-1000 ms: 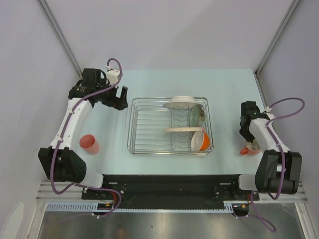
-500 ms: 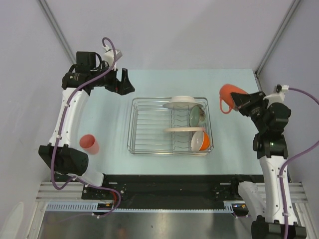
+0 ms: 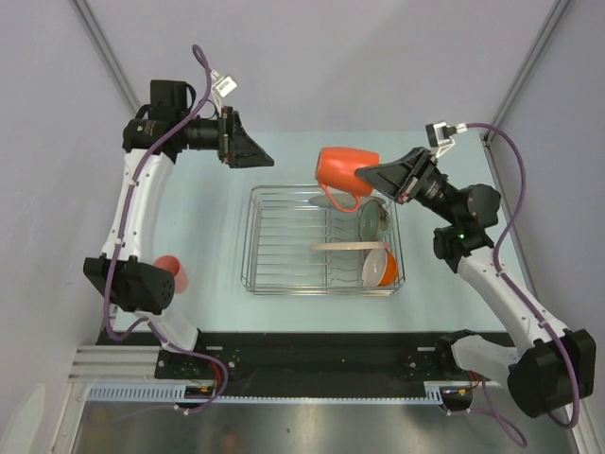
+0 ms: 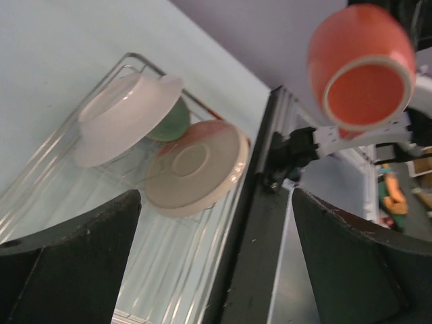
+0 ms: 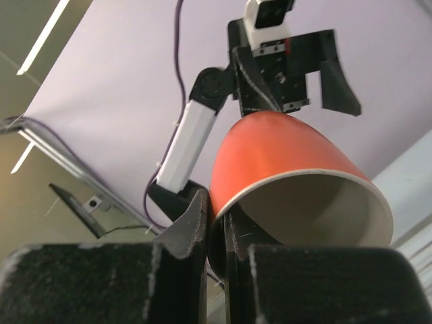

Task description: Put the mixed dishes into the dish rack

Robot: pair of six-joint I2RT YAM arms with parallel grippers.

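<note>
My right gripper [image 3: 367,174] is shut on the rim of the orange mug [image 3: 344,171] and holds it on its side in the air above the back edge of the dish rack [image 3: 248,255]. The right wrist view shows the mug [image 5: 290,169] close up, its wall pinched between the fingers [image 5: 196,223]. In the rack stand a white shallow bowl [image 4: 125,118], a green glass bowl [image 3: 371,219], a cream plate [image 3: 345,246] and an orange-outside bowl [image 3: 380,269]. My left gripper [image 3: 250,151] hangs open and empty, raised behind the rack's left corner. A salmon-pink tumbler [image 3: 170,270] stands on the table at left.
The left arm's elbow [image 3: 128,284] partly covers the tumbler from above. The rack's left half holds only bare tines [image 3: 284,241]. Grey walls and metal posts [image 3: 515,76] close in the table at the back and sides.
The right arm lifted the orange mug off the table at the right and swung it left over the rack's back edge. The left arm rose and turned its open gripper to the right.
</note>
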